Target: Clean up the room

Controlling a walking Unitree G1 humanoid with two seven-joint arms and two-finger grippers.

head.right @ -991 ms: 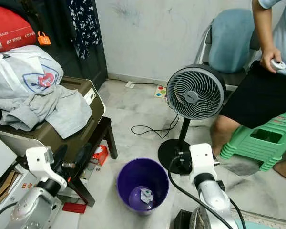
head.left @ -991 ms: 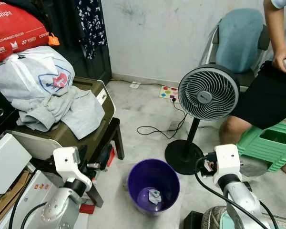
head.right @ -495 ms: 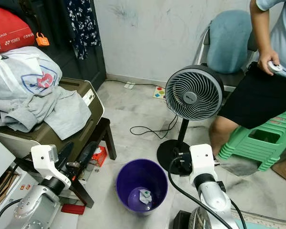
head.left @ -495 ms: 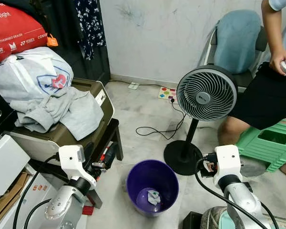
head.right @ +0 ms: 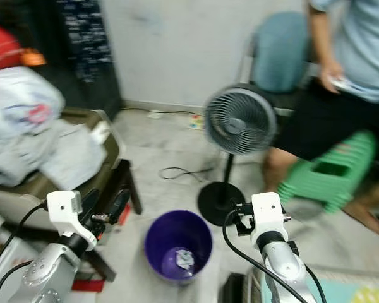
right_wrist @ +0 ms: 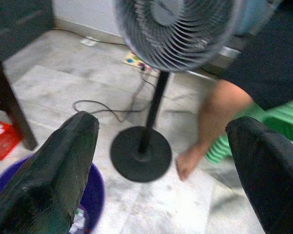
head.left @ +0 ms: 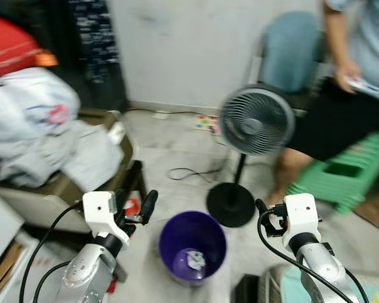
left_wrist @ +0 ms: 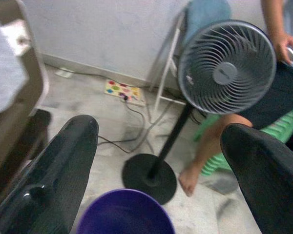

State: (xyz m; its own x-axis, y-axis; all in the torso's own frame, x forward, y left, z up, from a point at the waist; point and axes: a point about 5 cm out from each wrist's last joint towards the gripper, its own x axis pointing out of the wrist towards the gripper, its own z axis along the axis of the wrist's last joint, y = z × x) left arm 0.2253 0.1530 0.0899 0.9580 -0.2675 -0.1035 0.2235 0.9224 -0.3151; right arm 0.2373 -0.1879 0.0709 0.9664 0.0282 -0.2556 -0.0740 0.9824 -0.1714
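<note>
A purple bin [head.left: 177,230] stands on the floor between my two arms, with a small scrap of paper [head.left: 191,259] lying at its bottom. My left gripper [head.left: 136,205] hovers just left of the bin's rim, open and empty. In the left wrist view its fingers [left_wrist: 63,161] frame the bin's rim [left_wrist: 122,200] and the fan. My right gripper [right_wrist: 163,122] is held to the right of the bin, open and empty, with the fan's base [right_wrist: 140,153] ahead of it. The head views are blurred.
A standing fan [head.left: 257,120] rises just behind the bin, its cable [head.left: 189,172] loose on the floor. A person [head.left: 360,63] sits at the right by a green stool [head.left: 341,173]. A low table [head.left: 123,158] piled with clothes is on the left.
The whole picture has slid left and gone blurry, so the camera has turned to the right. Both grippers hold the same pose, open.
</note>
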